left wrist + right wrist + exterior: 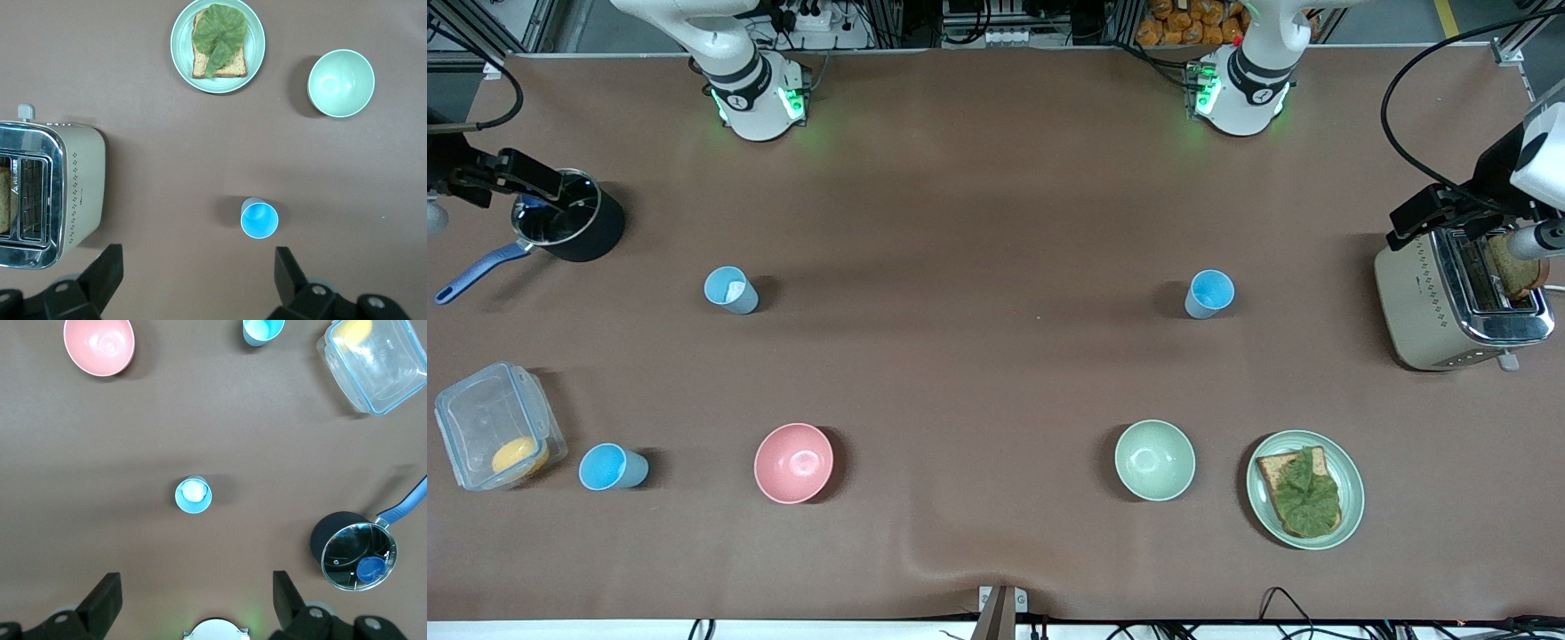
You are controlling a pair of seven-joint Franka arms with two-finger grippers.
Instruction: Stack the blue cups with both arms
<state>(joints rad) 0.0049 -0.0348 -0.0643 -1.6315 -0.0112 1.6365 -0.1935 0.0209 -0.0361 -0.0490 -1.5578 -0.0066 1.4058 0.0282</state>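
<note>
With both end effectors high and spread apart, we should lower the left end effector squarely around its bright blue cup, the right end effector around the paler cup, gripping rims gently so neither tips on the worktop.

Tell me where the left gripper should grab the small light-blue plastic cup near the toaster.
Probably by its rim, from straight above. The small light-blue plastic cup stands upright, mouth open, apart from the toaster, and the left gripper, fingers open, hangs above the table beside it.

three blue cups, upright, well apart
</note>
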